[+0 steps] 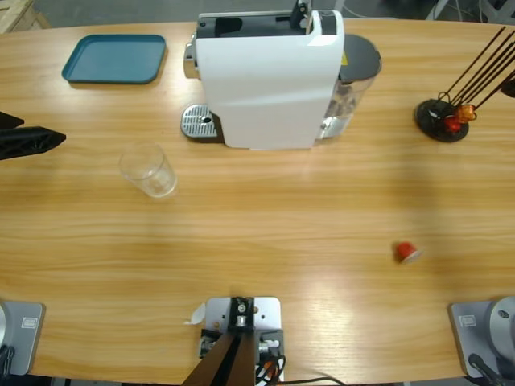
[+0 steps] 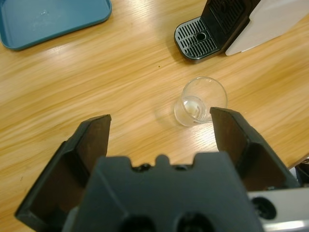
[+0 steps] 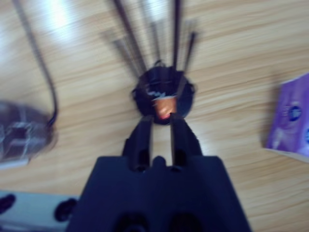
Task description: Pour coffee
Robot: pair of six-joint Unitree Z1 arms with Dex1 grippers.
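Left gripper (image 2: pixel 159 130): jaws spread wide, holding nothing, poised well short of the glass tumbler (image 2: pixel 200 101); tumbler upright on the table (image 1: pixel 282 225), near the coffee machine (image 1: pixel 269 76); judged light, rigid, slippery, breakable; grasp mid-wall.

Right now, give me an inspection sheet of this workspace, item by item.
Surface: wooden table, dry.
Job's things: empty glass tumbler standing beside the coffee machine; no coffee seen.
Clutter: teal tray, red capsule, capsule stand, purple packet.
Grippers: left pincer open, aimed at the tumbler; right pincer nearly closed over the stand, holding nothing.
Cables: several dark cables.
Surroundings: grey floor, wooden frame and metal legs beyond the table.
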